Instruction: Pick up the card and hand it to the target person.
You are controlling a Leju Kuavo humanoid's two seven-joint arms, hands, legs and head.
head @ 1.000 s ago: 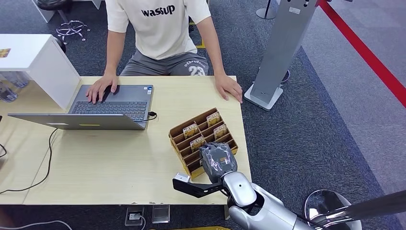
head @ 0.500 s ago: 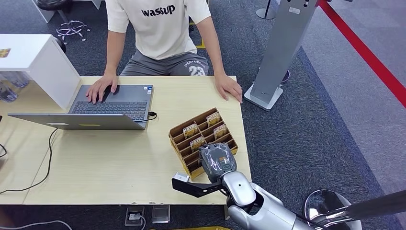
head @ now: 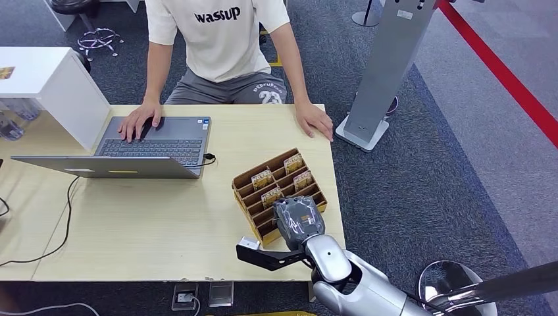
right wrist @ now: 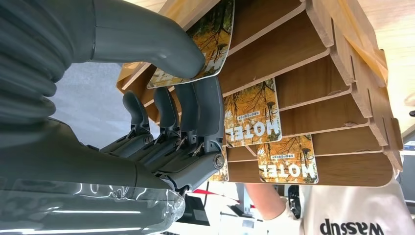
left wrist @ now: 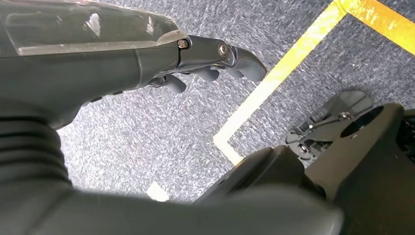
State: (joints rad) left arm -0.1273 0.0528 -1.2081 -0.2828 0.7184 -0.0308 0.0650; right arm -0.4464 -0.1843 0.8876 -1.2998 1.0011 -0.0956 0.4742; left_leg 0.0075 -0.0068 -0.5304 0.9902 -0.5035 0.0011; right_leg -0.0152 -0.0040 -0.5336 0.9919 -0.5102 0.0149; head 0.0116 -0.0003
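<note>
At card rack [head: 279, 187]: right robot hand [right wrist: 166, 122] pinches card [right wrist: 198, 46], thumb+fingers.

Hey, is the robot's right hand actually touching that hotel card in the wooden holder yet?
Touching. In the right wrist view the right hand pinches the card: its thumb lies on the card's printed face and its fingers reach behind it.

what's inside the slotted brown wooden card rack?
Yellow-orange HOTEL cards stand in the slots of the brown wooden rack. The right hand covers the near slots and pinches one card; what else lies beneath it is hidden.
</note>
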